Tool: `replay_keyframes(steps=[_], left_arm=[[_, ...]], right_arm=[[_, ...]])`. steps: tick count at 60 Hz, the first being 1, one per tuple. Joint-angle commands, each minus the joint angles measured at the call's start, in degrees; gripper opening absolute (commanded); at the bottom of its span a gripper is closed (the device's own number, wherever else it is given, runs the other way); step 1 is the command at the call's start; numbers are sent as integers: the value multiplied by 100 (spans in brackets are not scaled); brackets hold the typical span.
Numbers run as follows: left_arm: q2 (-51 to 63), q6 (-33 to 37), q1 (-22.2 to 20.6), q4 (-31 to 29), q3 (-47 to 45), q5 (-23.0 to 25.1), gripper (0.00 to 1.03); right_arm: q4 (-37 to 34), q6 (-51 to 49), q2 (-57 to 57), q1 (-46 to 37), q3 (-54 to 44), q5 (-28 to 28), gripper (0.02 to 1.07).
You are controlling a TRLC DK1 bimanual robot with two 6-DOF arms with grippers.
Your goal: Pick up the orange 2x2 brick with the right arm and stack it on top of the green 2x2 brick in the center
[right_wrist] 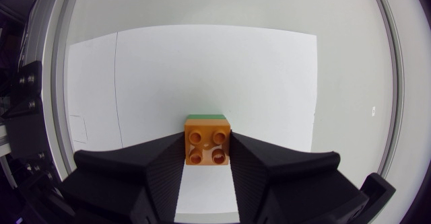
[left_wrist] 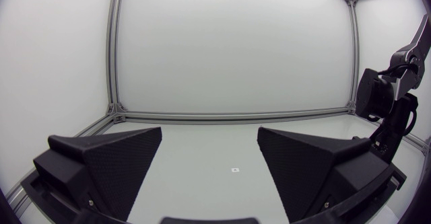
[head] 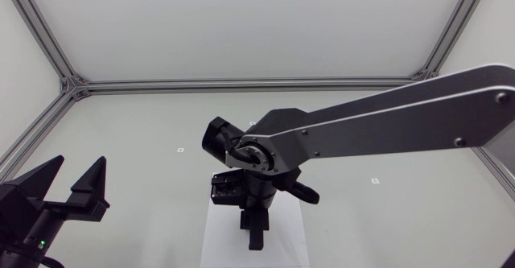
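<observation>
Evidently the placing step: the right arm holds the orange 2x2 brick over the green 2x2 brick at the middle of the table.

A white paper sheet lies at the table's centre, and the right arm reaches in above it with its wrist turned down. The left gripper rests well apart, its fingers spread wide with nothing between them. The right gripper has both fingers pressed against opposite sides of the orange brick, studs up. Only a thin green edge shows just beyond the orange brick, so it seems to lie on or just above the green one; whether it is seated cannot be told. The next move probably calls for a straight downward press, then parting the fingers and lifting clear without tilting the stack.
</observation>
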Motion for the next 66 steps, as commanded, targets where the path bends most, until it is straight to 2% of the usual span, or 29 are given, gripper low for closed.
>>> replay_keyframes(steps=[1,50,54,60,66], left_arm=[[-15,31,-45,-65,-235,16,99],[-15,31,-45,-65,-235,16,99],[-15,31,-45,-65,-235,16,99],[-15,31,-45,-65,-235,16,99],[-15,31,-45,-65,-235,16,99]], right_arm=[[-182,-121,349,3,-287,-30,11],[-349,-226,419,-173,-85,-39,13],[-340,-217,401,-173,-76,-39,24],[-331,-217,375,-155,-76,-39,50],[-313,-200,375,-155,-58,-39,56]])
